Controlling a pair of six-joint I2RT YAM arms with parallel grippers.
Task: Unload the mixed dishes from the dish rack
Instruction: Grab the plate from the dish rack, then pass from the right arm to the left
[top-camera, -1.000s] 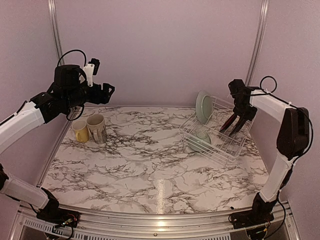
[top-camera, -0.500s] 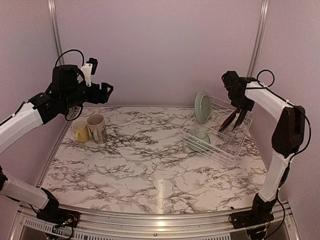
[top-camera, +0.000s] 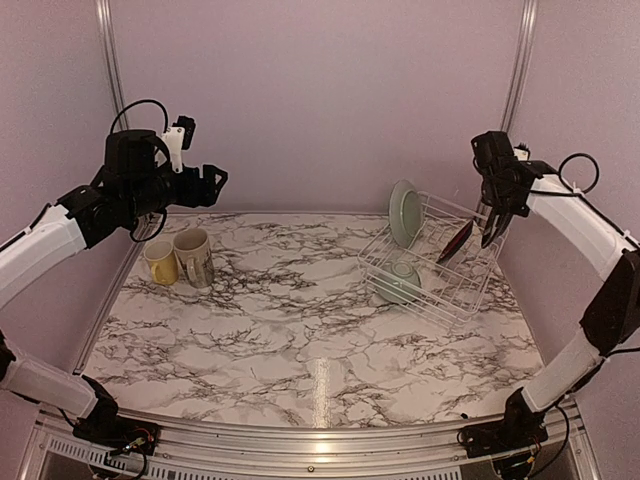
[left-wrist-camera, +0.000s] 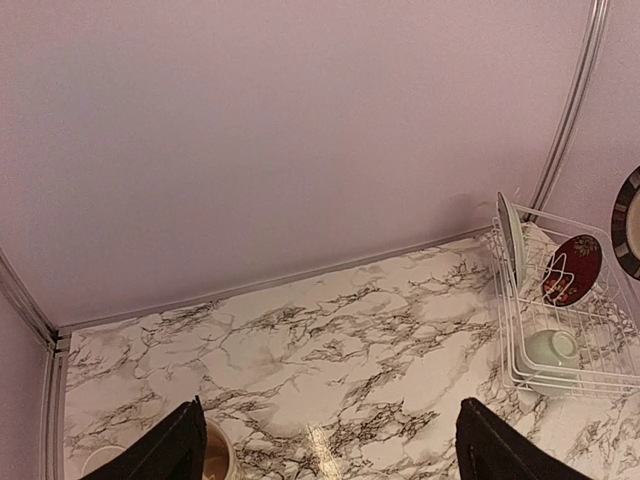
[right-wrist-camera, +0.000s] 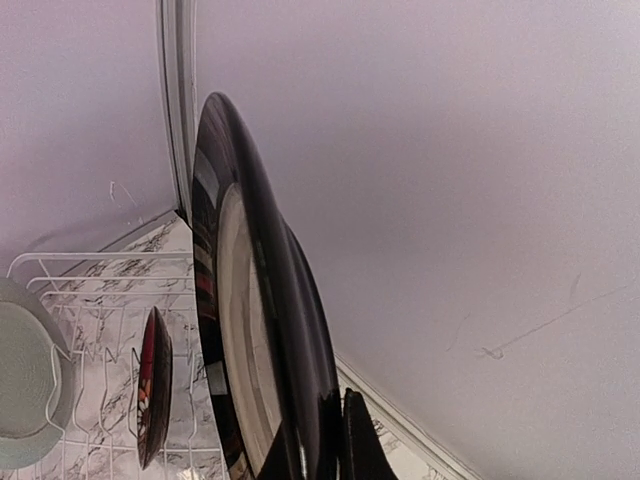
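Note:
My right gripper (top-camera: 493, 228) (right-wrist-camera: 335, 440) is shut on the edge of a black-rimmed plate (right-wrist-camera: 250, 330) with a pale inside and holds it on edge above the white wire dish rack (top-camera: 440, 290). That plate also shows at the right edge of the left wrist view (left-wrist-camera: 628, 220). In the rack stand a red plate (top-camera: 457, 240) (right-wrist-camera: 155, 385), a pale-green dish on edge (top-camera: 405, 213) and a small pale-green bowl (top-camera: 401, 280). The yellow mug (top-camera: 160, 262) and the cream printed mug (top-camera: 193, 257) stand on the table at the far left. My left gripper (top-camera: 210, 180) (left-wrist-camera: 330, 460) is open and empty, high above the mugs.
The marble table (top-camera: 290, 330) is walled by lilac panels at the back and sides, with metal corner posts (top-camera: 520, 70). The rack stands close to the right wall. The mugs stand close to the left wall.
My right gripper has risen from inside the rack and swung toward the right wall, lifting the black-rimmed plate out. The left arm has barely moved.

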